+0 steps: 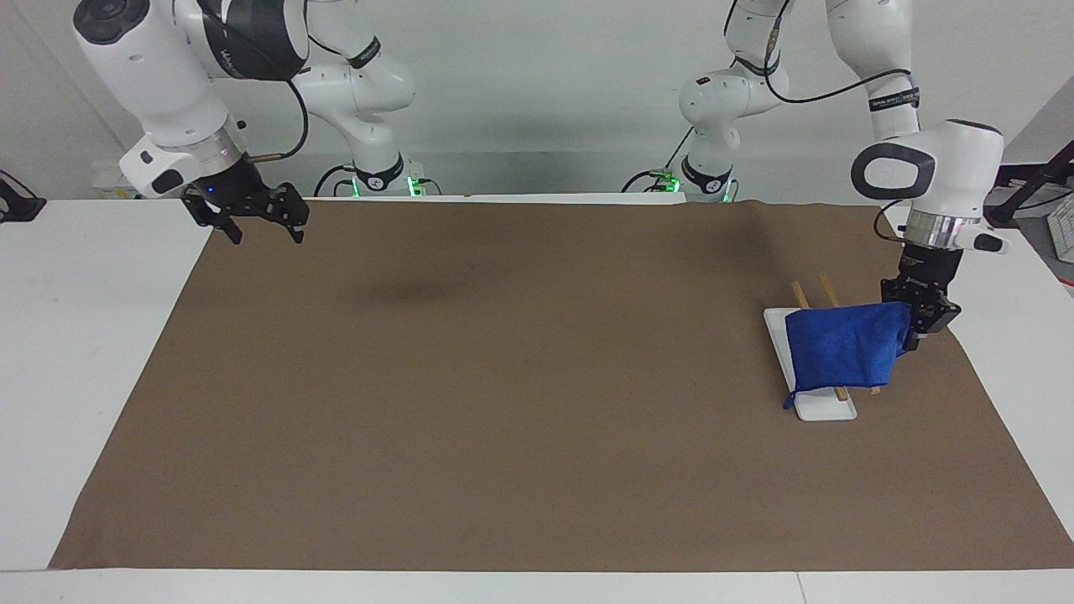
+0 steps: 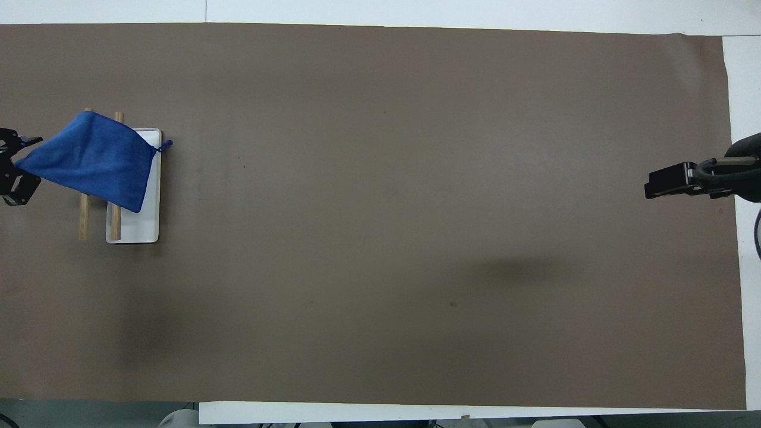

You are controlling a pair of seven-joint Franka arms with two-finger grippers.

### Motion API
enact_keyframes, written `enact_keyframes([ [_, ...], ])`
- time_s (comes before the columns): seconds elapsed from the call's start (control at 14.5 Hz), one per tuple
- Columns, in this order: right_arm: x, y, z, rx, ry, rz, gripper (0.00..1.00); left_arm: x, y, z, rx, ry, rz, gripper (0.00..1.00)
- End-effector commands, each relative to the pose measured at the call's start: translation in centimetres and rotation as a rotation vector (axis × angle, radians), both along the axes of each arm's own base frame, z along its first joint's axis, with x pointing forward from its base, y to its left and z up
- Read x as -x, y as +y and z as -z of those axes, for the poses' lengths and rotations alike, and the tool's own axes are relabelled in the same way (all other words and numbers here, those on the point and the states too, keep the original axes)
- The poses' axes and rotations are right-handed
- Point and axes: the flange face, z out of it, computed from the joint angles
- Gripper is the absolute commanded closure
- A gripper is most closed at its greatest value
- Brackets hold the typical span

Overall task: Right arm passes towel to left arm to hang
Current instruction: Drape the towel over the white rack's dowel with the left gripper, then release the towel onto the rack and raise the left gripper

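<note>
The left claw (image 1: 917,325) is letting go of one corner of the towel (image 1: 843,350), at the left arm's end of the table. The cloth is coming free of the claw and drapes over the rack (image 1: 826,289), whose two wooden rails (image 2: 84,217) stick out from under the blue on the side nearer the robots. The rack stands on a flat white base (image 1: 826,409), and the towel's string loop (image 2: 164,144) dangles over that base's edge. Whether the cloth's weight already rests on the rails or still hangs from the claw, I cannot tell.

The right claw (image 1: 256,220) waits with its fingers spread, above the middle of the mat's edge at the right arm's end, holding nothing.

The hang looks nearly done; what remains is to finish letting go. The risk is in the drape: the towel sits skewed, more of it seemingly off one end of the rails, so once released it could slide off onto the mat. A sideways pull from the claw before it fully opens could also drag the cloth clear or tip the light rack.

No container is here; the white base is a flat plate that carries only the rack.
</note>
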Motion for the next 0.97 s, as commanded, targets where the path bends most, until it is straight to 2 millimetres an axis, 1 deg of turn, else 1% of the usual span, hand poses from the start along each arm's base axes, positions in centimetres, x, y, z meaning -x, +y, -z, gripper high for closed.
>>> enact_keyframes([
  [0.0,0.2,0.1,-0.2,-0.019,0.004,0.001,0.01,0.1,2.8,-1.8,-0.002,-0.028,-0.051,0.0],
  [0.07,0.2,0.1,-0.2,-0.019,0.004,0.001,0.01,-0.8,3.1,-2.6,0.006,-0.028,-0.04,0.0],
  [0.21,0.2,0.1,-0.2,-0.019,0.005,0.001,0.01,-2.9,5.2,-5.0,0.018,-0.045,-0.04,0.0],
  [0.28,0.2,0.1,-0.2,-0.019,0.005,0.001,0.01,-4.4,5.3,-6.0,-0.01,-0.032,0.006,0.0],
  [0.34,0.2,0.1,-0.2,-0.019,0.005,0.001,0.01,-6.0,5.2,-7.6,-0.062,-0.013,0.07,0.0],
  [0.41,0.2,0.1,-0.2,-0.019,0.005,0.001,0.01,-7.2,5.1,-8.7,-0.097,0.011,0.112,0.0],
  [0.48,0.2,0.1,-0.2,-0.019,0.004,0.001,0.01,-8.2,5.0,-9.6,-0.12,0.034,0.148,0.0],
  [0.69,0.3,0.1,-0.2,-0.019,0.005,0.001,0.01,-11.3,4.5,-13.5,-0.251,0.144,0.286,0.0],
  [0.76,0.3,0.2,-0.2,-0.019,0.004,0.0,0.01,-12.2,3.4,-14.8,-0.33,0.213,0.346,0.0],
  [0.83,0.3,0.1,-0.2,-0.019,0.004,0.001,0.01,-12.5,1.0,-15.9,-0.389,0.27,0.416,0.0],
  [0.9,0.3,0.1,-0.2,-0.019,0.004,0.001,0.01,-12.2,-2.4,-16.6,-0.446,0.316,0.532,0.0],
])
